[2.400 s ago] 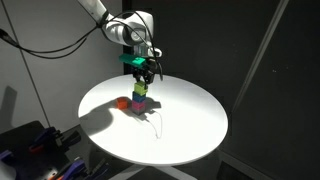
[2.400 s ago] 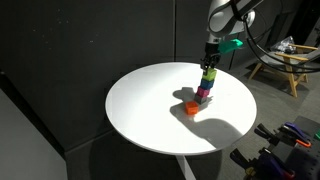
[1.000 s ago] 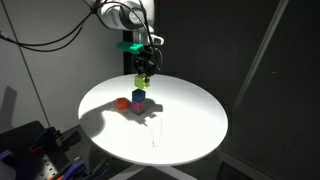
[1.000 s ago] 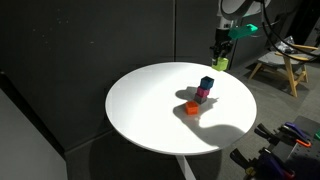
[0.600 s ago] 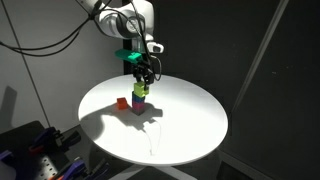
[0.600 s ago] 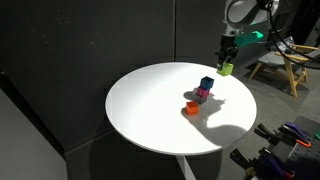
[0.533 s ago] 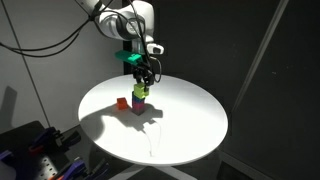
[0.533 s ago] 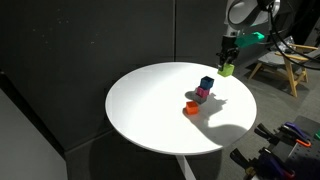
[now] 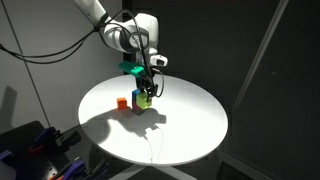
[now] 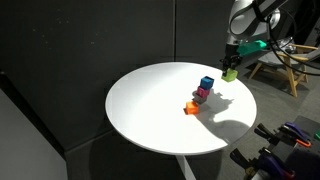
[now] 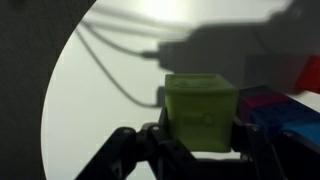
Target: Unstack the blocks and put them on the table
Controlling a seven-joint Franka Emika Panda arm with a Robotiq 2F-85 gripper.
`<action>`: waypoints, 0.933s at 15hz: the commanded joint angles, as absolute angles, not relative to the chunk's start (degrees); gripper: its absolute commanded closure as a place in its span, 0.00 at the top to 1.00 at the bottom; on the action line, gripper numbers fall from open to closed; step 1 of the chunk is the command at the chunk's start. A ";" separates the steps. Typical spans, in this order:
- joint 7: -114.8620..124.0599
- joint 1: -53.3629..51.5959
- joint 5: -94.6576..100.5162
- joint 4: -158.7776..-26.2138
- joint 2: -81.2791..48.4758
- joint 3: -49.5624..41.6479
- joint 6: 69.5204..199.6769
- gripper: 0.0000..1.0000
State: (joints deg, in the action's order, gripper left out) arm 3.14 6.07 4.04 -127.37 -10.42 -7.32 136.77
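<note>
My gripper (image 9: 146,96) is shut on the yellow-green block (image 9: 145,99), which it holds over the white table (image 9: 190,130). In an exterior view the gripper (image 10: 229,72) and the block (image 10: 229,75) are beside the stack and apart from it. The stack has the blue block (image 10: 206,83) on top of the magenta block (image 10: 202,93); the grey block under them is hard to make out. In the wrist view the yellow-green block (image 11: 200,108) sits between my fingers (image 11: 245,128), with the blue block (image 11: 292,120) and the magenta block (image 11: 264,95) to its right.
A small orange cube (image 10: 190,107) lies on the table next to the stack and also shows in an exterior view (image 9: 121,101). Wooden furniture (image 10: 285,62) stands beyond the table (image 10: 150,110). Dark gear sits low beside the table (image 9: 40,150).
The yellow-green block has been lifted off the stack in my shut gripper. In the last second it has moved sideways away from the stack and come down slightly.
</note>
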 commanded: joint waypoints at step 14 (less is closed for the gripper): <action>8.05 7.01 2.52 -117.18 -22.77 -8.95 138.29 0.28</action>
